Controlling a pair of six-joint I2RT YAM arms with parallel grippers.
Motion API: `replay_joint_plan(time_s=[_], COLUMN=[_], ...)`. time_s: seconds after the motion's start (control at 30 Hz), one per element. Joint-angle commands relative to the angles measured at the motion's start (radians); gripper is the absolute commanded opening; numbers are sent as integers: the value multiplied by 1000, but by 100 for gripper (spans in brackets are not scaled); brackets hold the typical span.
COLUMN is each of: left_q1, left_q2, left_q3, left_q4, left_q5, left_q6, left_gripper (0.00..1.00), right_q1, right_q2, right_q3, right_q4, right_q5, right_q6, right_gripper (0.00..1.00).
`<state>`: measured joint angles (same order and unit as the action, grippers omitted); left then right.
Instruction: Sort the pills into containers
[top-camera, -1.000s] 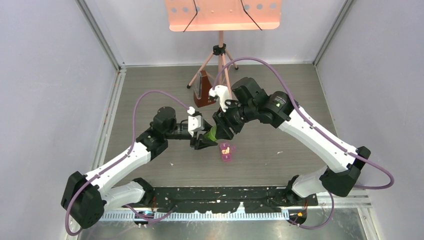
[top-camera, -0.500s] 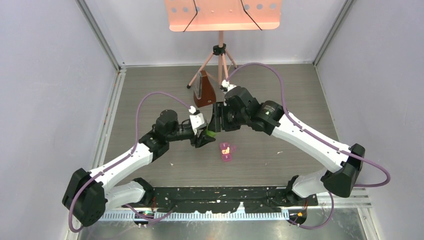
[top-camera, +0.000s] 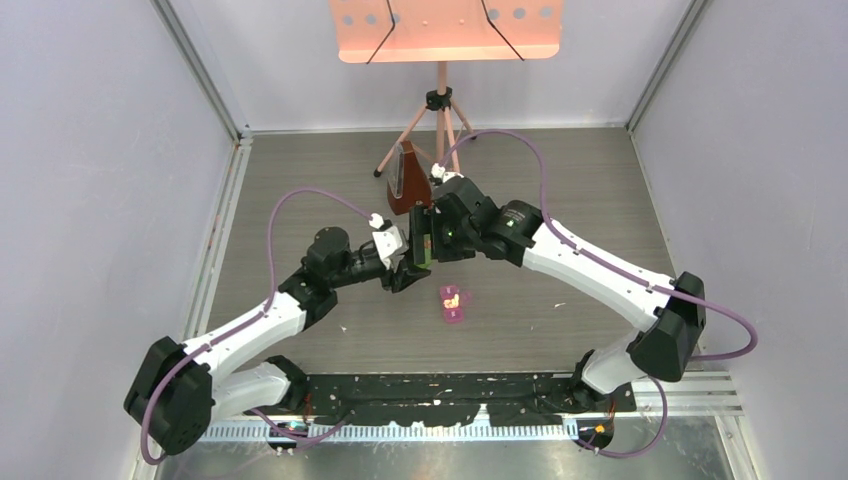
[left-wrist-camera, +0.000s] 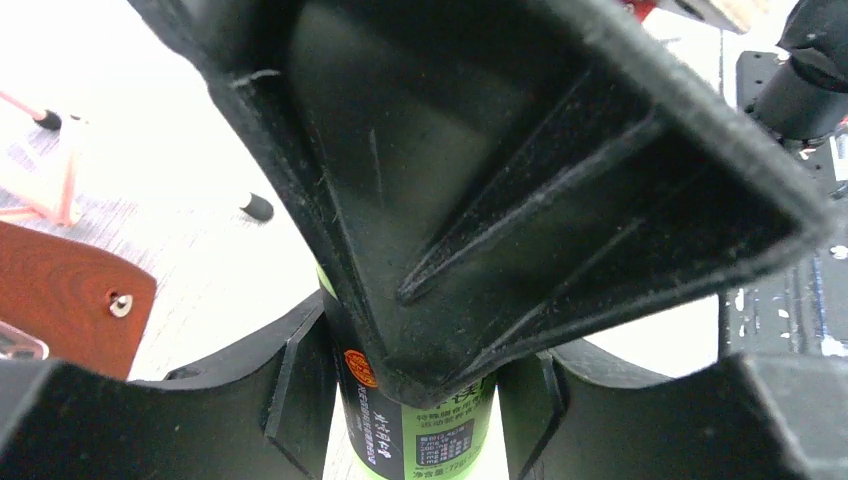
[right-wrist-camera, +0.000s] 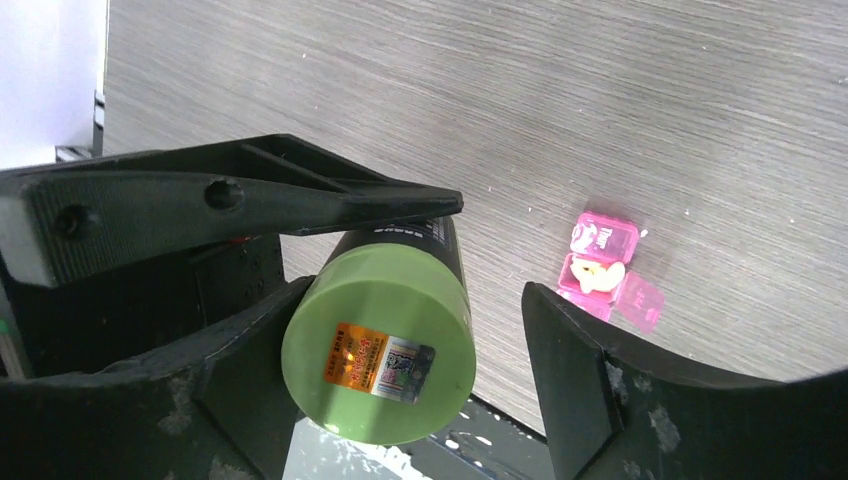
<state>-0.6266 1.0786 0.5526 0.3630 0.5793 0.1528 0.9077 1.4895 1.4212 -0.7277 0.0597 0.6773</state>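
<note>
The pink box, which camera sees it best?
The right wrist view: the pink box lies on the table, with yellow pills in one open compartment. The top view shows it tiny; the left wrist view misses it.

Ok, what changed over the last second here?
The right hand swung left and closed in around the end of the green bottle, with its fingers not yet shut on it. The left hand barely shifted and kept its grip on the bottle. The pink pill box stayed put with its lids open.

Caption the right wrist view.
Green cylindrical plastic bottle sits inside the open right tool; translucent pink pill box lies beyond.
</note>
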Motion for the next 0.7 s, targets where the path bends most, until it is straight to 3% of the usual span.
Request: replay_joint_plan(time_s=[0.0,0.17,0.43,0.67], left_q1=[22,28,30,32], left_q2=[-20,-16,-33,-54], left_q3=[-5,7,35,58], left_q4=[121,87,39,0], left_q5=[101,179,258,302], left_q6=[-49,-46,-33,-25], left_gripper=[0,0,0,0], right_q1=[-25,-35,-59,-58], right_q2=[-64,-145,-96,-57], right_q3=[45,45,163,221], right_q4=[-13,23,-106,-230], right_q5=[-38,-176,-407,-405], right_q6=[-165,-356,-530,-693], right_gripper=[82,89,84,82])
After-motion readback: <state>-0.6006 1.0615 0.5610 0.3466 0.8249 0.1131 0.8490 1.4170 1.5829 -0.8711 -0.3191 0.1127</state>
